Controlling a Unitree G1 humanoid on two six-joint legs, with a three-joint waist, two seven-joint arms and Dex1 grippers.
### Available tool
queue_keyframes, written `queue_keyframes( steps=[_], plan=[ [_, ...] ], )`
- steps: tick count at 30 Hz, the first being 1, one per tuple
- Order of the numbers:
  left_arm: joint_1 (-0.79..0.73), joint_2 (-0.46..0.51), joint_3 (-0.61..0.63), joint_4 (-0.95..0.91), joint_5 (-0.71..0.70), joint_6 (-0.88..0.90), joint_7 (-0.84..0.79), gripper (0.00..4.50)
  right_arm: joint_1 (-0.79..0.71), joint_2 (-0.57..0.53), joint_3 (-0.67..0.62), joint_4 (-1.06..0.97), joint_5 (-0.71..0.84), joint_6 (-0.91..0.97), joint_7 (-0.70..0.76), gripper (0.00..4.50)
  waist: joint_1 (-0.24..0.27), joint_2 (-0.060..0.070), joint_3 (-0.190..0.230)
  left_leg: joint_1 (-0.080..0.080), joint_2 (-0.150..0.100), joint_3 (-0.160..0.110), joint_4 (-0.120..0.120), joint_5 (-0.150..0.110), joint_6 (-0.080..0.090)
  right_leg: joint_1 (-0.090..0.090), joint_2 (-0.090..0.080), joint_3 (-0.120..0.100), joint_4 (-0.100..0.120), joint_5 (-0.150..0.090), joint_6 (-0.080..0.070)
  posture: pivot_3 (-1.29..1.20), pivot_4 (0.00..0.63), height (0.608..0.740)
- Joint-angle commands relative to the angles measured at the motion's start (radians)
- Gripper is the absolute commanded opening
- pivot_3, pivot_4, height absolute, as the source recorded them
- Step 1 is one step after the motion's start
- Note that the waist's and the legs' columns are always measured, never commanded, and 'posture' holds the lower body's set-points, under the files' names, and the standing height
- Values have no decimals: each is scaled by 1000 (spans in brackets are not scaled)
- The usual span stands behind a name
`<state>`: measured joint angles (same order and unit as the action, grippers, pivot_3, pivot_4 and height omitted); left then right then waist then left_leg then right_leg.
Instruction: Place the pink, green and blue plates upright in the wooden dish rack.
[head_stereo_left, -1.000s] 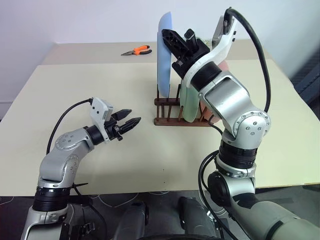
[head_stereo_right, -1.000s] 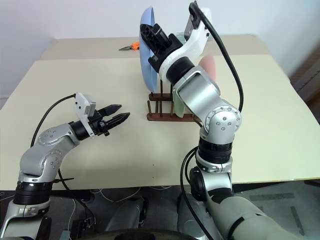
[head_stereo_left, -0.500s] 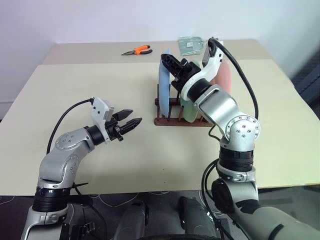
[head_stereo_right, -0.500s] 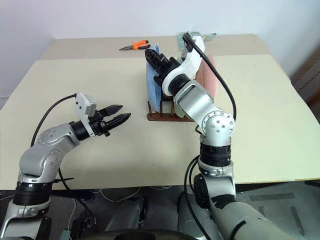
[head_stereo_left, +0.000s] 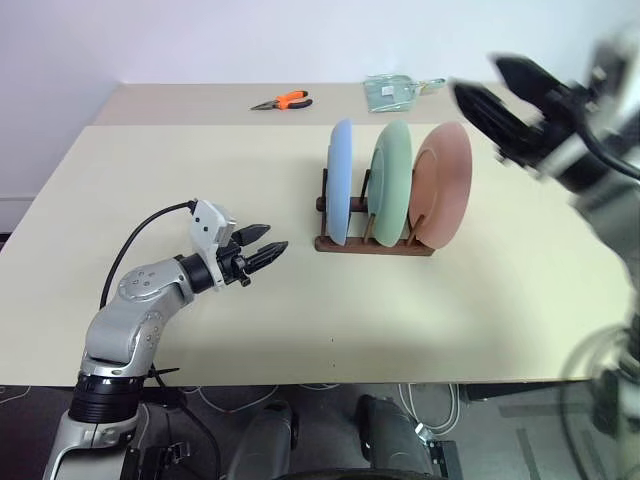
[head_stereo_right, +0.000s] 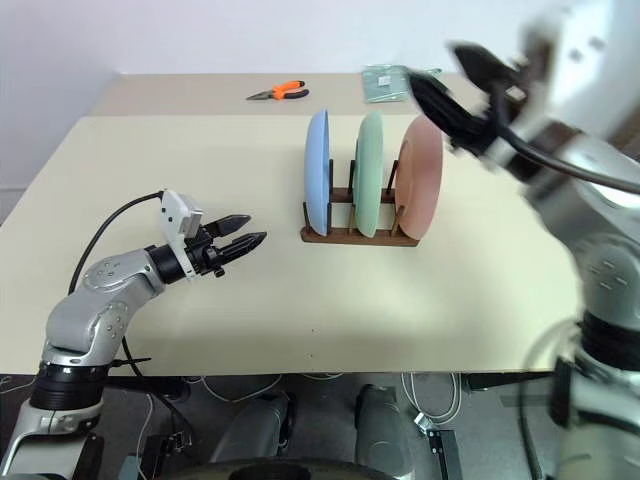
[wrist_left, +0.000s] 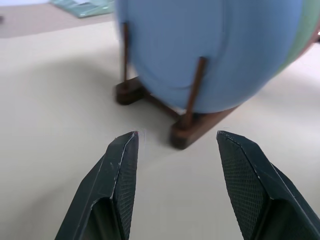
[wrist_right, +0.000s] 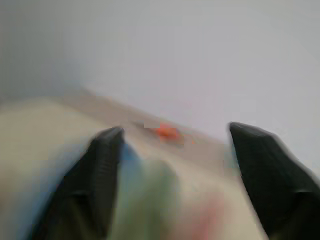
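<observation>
Right gripper swings off the round blue plate, jaws wide; left gripper idles half-open. Bumping the dark-brown wooden dish rack could topple plates.

Pale beige table, second table butted behind it, plain white wall, dark floor below

Blue plate, green plate and pink plate are standing upright, side by side, in the dark wooden dish rack.
</observation>
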<state>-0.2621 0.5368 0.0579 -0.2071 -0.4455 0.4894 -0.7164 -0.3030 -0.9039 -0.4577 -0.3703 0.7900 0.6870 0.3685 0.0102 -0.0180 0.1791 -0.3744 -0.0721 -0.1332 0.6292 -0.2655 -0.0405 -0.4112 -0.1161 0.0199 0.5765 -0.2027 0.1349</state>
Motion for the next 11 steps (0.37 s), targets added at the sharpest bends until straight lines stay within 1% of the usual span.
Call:
queue_keyframes(
  steps=[1, 3, 6, 11],
  plan=[
    [28, 27, 12, 31, 62, -79, 0, 2544, 204, -10, -41, 64, -152, -117, 124, 4481, -2, 1, 0, 1, 0, 0, 0, 0, 0, 0, 0, 0, 0, 0, 0, 0, 150, 740],
    [47, 29, 8, 37, 77, -97, 3, 2544, 266, 15, -14, 119, -213, -189, 153, 4481, -11, 5, 1, 1, 0, 3, 0, 0, 0, -1, 0, 2, 1, 0, 0, 0, 150, 740],
    [72, 21, 15, 32, 81, -100, 12, 2544, 311, 49, 32, 159, -281, -266, 199, 4481, -22, 5, 1, 1, 1, 4, 1, 0, 0, -1, 0, 3, 2, 0, 0, 0, 150, 740],
    [127, 21, 21, 24, 107, -120, 35, 2544, 301, 109, 134, 197, -366, -346, 237, 4481, -23, 4, 1, 1, 1, 3, 0, 0, 0, -1, 0, 2, 1, 0, 0, 0, 150, 740]
  ],
)
